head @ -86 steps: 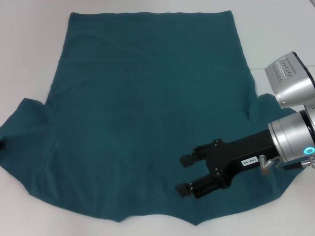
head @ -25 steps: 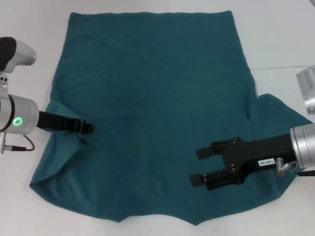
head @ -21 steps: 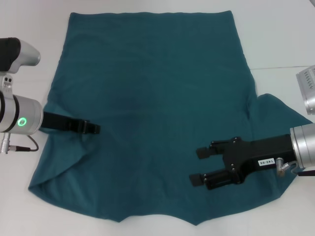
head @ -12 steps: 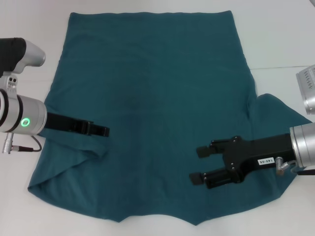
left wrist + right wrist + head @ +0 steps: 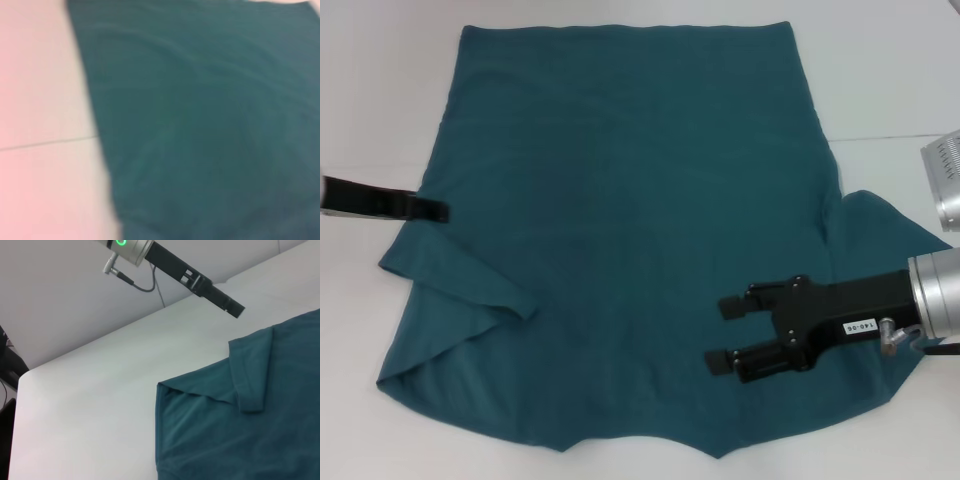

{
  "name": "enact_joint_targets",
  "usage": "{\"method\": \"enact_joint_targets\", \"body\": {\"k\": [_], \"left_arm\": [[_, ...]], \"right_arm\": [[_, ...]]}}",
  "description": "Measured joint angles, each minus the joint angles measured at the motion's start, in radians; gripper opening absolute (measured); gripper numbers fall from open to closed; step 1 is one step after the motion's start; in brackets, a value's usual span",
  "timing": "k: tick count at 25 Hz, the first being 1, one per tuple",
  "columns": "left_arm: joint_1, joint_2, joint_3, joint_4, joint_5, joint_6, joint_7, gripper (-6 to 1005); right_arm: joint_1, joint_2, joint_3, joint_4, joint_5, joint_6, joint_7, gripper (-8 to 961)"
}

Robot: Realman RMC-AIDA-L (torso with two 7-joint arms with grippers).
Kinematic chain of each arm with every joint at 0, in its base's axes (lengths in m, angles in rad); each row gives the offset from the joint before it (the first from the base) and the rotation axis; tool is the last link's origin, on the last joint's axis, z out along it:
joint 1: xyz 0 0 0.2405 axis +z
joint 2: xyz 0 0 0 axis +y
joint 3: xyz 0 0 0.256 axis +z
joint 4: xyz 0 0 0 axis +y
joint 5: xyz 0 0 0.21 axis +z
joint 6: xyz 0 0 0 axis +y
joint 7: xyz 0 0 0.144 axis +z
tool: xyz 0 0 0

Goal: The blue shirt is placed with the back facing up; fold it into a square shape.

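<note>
Teal-blue fabric fills most of the head view: the blue shirt (image 5: 630,230) lies flat, plain side up, on the white table (image 5: 380,100), hem far from the robot, collar edge near. Its left sleeve (image 5: 460,285) is turned inward over the body, ending in a point near the middle-left. Its right sleeve (image 5: 880,225) lies spread out flat. The left gripper (image 5: 430,212) sits at the shirt's left edge, just off the cloth, holding nothing; cannot tell whether its claw is spread or closed. The right gripper (image 5: 718,334) hovers over the lower right body of the shirt, fingers spread apart, empty.

Left wrist view: blurred; only shirt cloth (image 5: 210,125) and bare table (image 5: 45,125) beside its edge.

Right wrist view: the folded left sleeve (image 5: 250,375) shows as a flap with a clean crease; the left gripper (image 5: 239,311) hangs above the table, apart from the cloth.

Judgement: left sleeve fold looks done; matching right sleeve fold is the step in hand. To do it well, the right claw should pinch the sleeve's outer tip, lift only slightly, carry it inward to mirror the left flap, and release flat so both side edges run parallel.
</note>
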Motion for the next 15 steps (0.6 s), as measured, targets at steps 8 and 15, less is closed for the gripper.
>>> {"method": "enact_joint_targets", "body": {"k": [8,15], "left_arm": [[-0.023,0.069,-0.018,-0.108,0.11,-0.072,-0.118,805],[-0.014,0.057,-0.018,-0.183,0.136,-0.151,-0.115,804]], "right_arm": [[0.007,0.002,-0.002,0.0,0.0,0.001,-0.004,915],[0.014,0.005,-0.009,0.014,0.001,0.001,-0.007,915]]}}
